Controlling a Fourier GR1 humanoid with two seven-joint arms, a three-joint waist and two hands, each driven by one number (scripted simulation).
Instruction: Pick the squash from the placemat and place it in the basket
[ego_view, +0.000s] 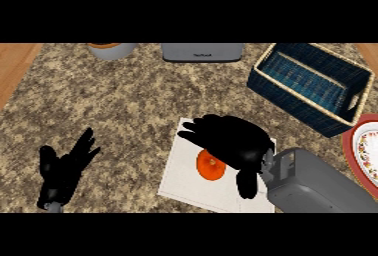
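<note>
An orange squash lies on a white placemat at the middle of the counter. My right hand hovers directly over it, fingers spread and slightly curved, thumb hanging down at the squash's right; it hides the squash's upper part. Whether it touches the squash I cannot tell. A dark blue woven basket with a tan rim stands at the back right, tilted in the view, nothing visible inside. My left hand rests open at the lower left, fingers up.
A red-rimmed patterned plate sits at the right edge, just below the basket. A grey toaster and a grey pot stand along the back. Bare wood shows at the far left.
</note>
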